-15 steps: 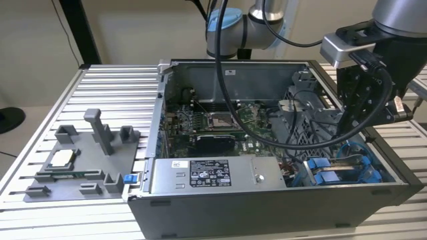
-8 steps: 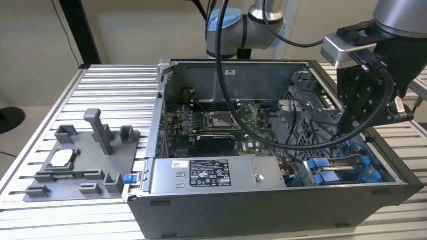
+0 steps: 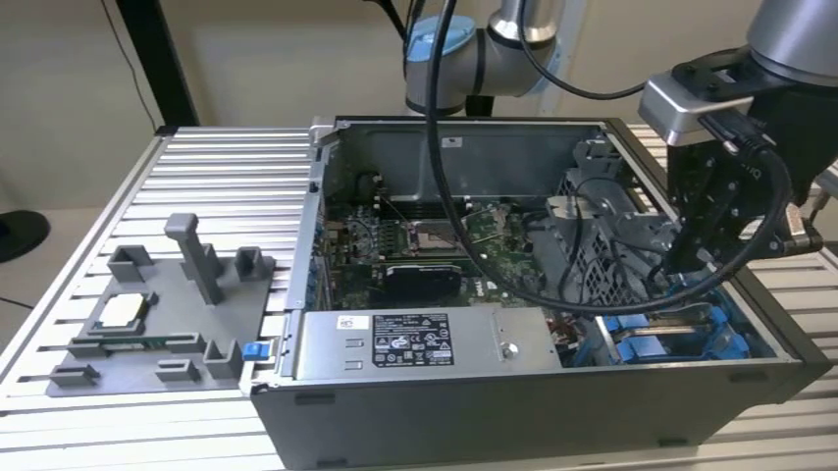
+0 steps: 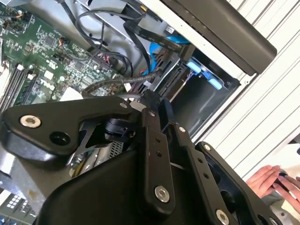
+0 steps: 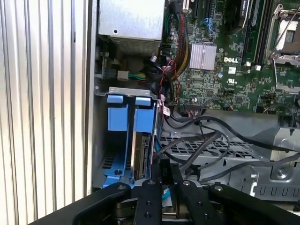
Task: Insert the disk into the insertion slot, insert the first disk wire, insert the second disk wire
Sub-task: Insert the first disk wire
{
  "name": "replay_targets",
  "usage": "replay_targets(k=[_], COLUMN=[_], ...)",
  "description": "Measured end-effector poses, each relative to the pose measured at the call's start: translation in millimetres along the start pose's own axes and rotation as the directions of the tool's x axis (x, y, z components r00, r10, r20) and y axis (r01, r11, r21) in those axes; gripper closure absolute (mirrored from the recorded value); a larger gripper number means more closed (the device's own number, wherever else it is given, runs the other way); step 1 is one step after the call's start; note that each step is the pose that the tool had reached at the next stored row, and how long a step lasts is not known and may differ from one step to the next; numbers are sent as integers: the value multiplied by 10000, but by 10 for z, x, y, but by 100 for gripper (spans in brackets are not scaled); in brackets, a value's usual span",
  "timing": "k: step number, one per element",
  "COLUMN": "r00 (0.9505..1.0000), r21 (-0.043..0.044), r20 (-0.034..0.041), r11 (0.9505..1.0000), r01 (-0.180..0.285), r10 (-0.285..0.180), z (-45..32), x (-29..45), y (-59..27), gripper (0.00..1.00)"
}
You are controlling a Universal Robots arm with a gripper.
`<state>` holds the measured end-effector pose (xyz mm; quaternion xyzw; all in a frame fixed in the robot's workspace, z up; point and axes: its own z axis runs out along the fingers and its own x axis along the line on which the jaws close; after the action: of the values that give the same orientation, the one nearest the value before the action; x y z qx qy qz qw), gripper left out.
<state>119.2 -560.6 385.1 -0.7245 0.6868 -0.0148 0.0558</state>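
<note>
Disk (image 5: 140, 157) stands on edge in the insertion slot (image 5: 126, 90), its blue frame tab level with the neighbouring blue rail, so it looks fully seated; it lies just ahead of the gripper (image 5: 168, 182) in the first wrist view. The gripper's jaws are drawn close on what appears to be a black connector (image 5: 165, 169), held just short of the disk's near edge. The step in hand is, by my reading, plugging in a disk wire.

To do it well, the connector should probably meet the disk square and in line, not canted; the port itself cannot be made out, so which way the keying faces cannot be confirmed. A slow, straight push seems wise, since a sideways load could shift the disk in its rails.

Loose black cables (image 5: 201, 140) drape over the grey cage beside the gripper and could snag the jaws; a braided cable (image 4: 117, 83) runs close past the gripper in the second wrist view. Beyond the tool's tips lie the motherboard (image 5: 225, 75) and the power-supply box (image 5: 131, 21); a person's hands hold a small dark object just past the edge of the slatted table (image 4: 262, 117).
</note>
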Motion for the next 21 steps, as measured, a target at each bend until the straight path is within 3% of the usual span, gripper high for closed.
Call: replay_targets(k=[6, 13, 21], r00=[10000, 9999, 9999], r21=[-224, -397, -805], r20=[50, 102, 124], r11=[9997, 9992, 9967], r01=[-18, -45, -76], r10=[19, 49, 86], z=[7, 14, 20], x=[99, 165, 214], y=[-5, -16, -56], gripper=[100, 100, 100])
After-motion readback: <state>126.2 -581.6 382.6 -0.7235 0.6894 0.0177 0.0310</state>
